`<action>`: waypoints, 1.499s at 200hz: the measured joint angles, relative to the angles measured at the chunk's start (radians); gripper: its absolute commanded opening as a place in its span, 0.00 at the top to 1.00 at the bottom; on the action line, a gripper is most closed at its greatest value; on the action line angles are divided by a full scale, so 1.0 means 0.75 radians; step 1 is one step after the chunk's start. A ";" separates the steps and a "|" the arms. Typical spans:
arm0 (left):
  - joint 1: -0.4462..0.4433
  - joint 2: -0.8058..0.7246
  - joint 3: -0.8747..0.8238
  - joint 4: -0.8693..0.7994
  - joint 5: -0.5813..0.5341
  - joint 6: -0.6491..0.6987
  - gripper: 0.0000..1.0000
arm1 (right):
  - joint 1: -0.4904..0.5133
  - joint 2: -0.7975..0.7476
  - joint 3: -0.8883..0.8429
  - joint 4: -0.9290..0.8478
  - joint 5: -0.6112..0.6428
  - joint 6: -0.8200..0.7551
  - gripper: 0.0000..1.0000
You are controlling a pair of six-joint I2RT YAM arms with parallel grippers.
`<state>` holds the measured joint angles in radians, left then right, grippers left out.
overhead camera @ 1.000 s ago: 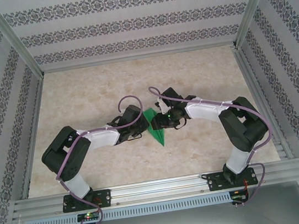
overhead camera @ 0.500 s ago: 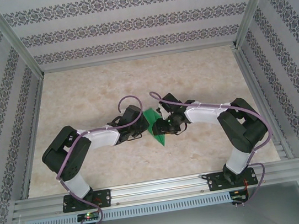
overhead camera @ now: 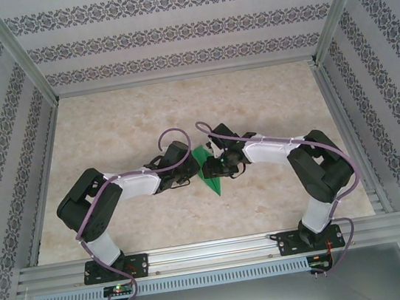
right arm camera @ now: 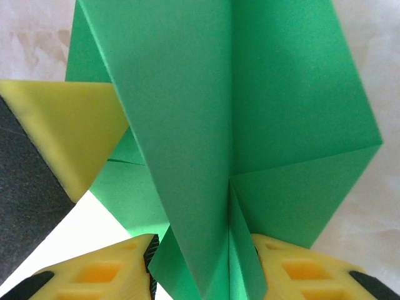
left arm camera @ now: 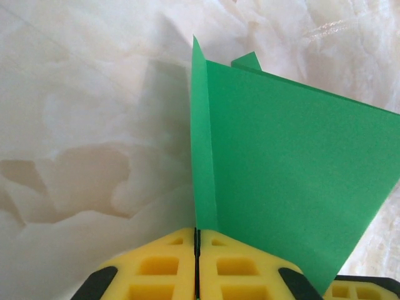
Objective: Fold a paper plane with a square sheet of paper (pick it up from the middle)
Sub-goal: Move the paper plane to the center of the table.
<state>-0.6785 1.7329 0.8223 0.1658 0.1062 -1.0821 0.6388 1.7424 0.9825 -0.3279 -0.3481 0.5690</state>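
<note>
The paper plane sits at the middle of the bench, between the two arms, a bright green folded shape with its slim point aimed toward the near edge. The left gripper meets it from the left. In the left wrist view its jaws are pressed together with a thin edge of the green paper pinched between them, so the sheet stands upright off the pale bench. The right gripper meets the paper from the right. In the right wrist view its jaws stand partly apart, one yellow finger on each side of the layered centre fold. Both seem to touch the paper, but only the left one actually grips it. A yellow finger of the left gripper lies against the paper's left flap.
</note>
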 measured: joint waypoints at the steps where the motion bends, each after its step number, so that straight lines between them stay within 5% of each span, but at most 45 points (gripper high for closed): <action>1: 0.000 0.000 0.000 0.000 0.000 0.000 0.88 | 0.001 0.000 0.001 -0.002 0.002 0.000 0.60; 40: 0.000 0.000 0.009 -0.015 0.004 0.001 0.79 | 0.010 0.013 0.031 -0.045 0.051 -0.024 0.70; 86: 0.037 -0.049 0.042 -0.186 -0.024 0.012 0.47 | 0.010 0.024 0.078 -0.114 0.138 -0.036 0.87; 117: 0.079 -0.159 0.068 -0.379 -0.105 0.011 0.23 | 0.010 0.024 0.100 -0.168 0.228 -0.035 0.87; 169: 0.111 -0.283 0.082 -0.637 -0.271 0.021 0.00 | 0.010 0.045 0.143 -0.245 0.337 -0.034 0.81; 300: 0.134 -0.338 0.081 -0.797 -0.379 0.022 0.00 | 0.027 0.194 0.285 -0.329 0.395 -0.026 0.88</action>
<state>-0.5777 1.4796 0.8829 -0.4316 -0.1783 -1.0657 0.6590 1.8877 1.1961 -0.5747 -0.0517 0.5495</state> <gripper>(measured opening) 0.999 0.126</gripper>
